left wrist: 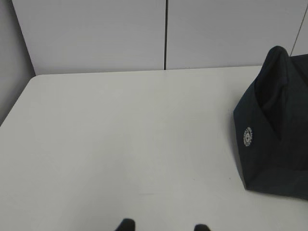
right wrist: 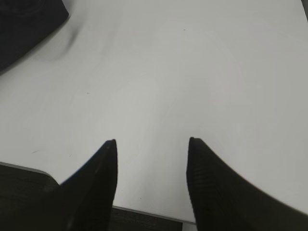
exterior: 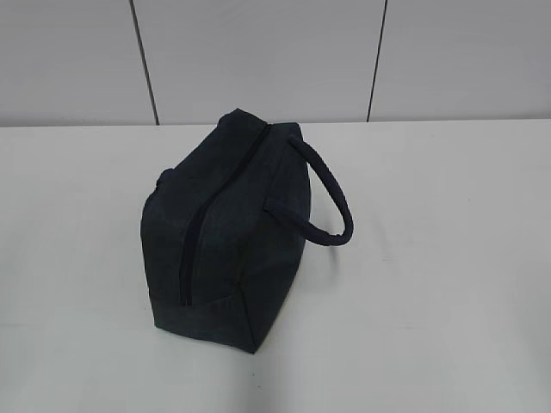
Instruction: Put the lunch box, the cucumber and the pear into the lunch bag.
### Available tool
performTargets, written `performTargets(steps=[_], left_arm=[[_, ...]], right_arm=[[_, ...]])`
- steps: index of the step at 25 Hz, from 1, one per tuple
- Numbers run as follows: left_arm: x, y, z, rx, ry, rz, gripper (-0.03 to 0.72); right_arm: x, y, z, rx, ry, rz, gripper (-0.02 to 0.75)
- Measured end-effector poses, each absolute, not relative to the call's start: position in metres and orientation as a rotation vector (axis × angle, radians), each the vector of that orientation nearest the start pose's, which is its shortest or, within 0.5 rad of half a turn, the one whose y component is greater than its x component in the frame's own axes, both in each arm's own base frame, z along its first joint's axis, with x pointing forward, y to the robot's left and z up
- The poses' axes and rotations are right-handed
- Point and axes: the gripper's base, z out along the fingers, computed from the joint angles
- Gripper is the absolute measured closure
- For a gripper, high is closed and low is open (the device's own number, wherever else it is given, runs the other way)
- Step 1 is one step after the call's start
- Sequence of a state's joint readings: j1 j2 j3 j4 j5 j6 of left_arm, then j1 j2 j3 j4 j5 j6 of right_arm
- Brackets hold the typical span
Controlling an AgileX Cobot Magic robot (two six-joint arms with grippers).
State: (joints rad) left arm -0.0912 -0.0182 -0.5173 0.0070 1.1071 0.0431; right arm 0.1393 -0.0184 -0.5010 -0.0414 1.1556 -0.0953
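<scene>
The dark navy lunch bag (exterior: 225, 228) stands in the middle of the white table, its zipper line running along the top and one loop handle (exterior: 331, 202) hanging to the right. Its end with a small white round logo shows in the left wrist view (left wrist: 276, 130), and a corner appears in the right wrist view (right wrist: 26, 24). The lunch box, the cucumber and the pear are out of view. My left gripper (left wrist: 163, 227) is open over bare table left of the bag, only its fingertips showing. My right gripper (right wrist: 151, 144) is open and empty near the table's front edge.
The white table (exterior: 448, 284) spreads on all sides of the bag. A grey panelled wall (exterior: 258, 52) closes the back. The table's left edge (left wrist: 14, 108) and its front edge (right wrist: 144, 211) are in sight.
</scene>
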Motion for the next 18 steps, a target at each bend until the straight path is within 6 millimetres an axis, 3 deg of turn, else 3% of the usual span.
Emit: performTargets(steps=[18], left_arm=[[-0.0116,0.0016,0.2781,0.137,2.051,-0.021,0.450]], right_arm=[[-0.0114,-0.0051,0.2699,-0.243,2.105,-0.024,0.363]])
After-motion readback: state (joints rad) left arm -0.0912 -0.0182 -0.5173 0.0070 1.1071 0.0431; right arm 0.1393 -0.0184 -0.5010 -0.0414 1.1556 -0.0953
